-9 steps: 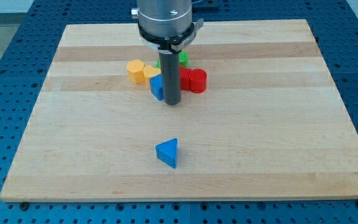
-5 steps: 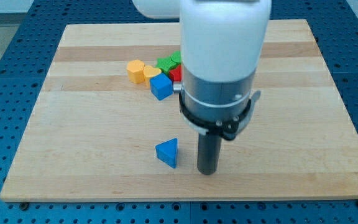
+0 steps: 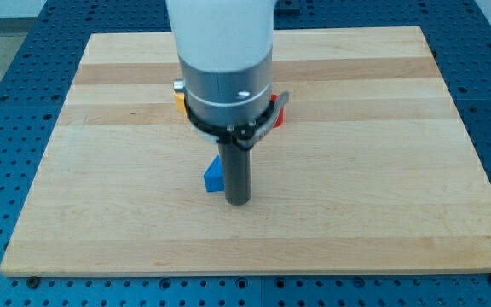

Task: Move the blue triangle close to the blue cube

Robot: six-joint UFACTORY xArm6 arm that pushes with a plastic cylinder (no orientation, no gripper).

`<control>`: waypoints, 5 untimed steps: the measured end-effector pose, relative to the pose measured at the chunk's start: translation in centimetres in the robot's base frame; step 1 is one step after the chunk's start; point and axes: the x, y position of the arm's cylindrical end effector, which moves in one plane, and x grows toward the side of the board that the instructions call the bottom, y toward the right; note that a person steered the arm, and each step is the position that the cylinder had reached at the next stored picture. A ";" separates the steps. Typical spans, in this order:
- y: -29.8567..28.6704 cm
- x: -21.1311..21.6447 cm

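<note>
The blue triangle (image 3: 214,176) lies on the wooden board (image 3: 382,170), a little below the middle. Its right part is hidden behind my rod. My tip (image 3: 239,202) is on the board, touching the triangle's right lower side. The blue cube is hidden behind the arm's body. It cannot be seen now.
A sliver of a yellow block (image 3: 178,95) shows at the arm's left edge. A sliver of a red block (image 3: 280,113) shows at its right edge. The rest of the block cluster at the view's top middle is hidden by the arm.
My tip has swung left and up from the triangle's right side. The blue triangle has moved up the board toward the cluster. The arm now hides the blue cube.
</note>
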 end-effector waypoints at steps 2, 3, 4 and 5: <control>-2.9 -1.4; -4.8 -1.4; -5.9 -1.5; -5.9 -2.7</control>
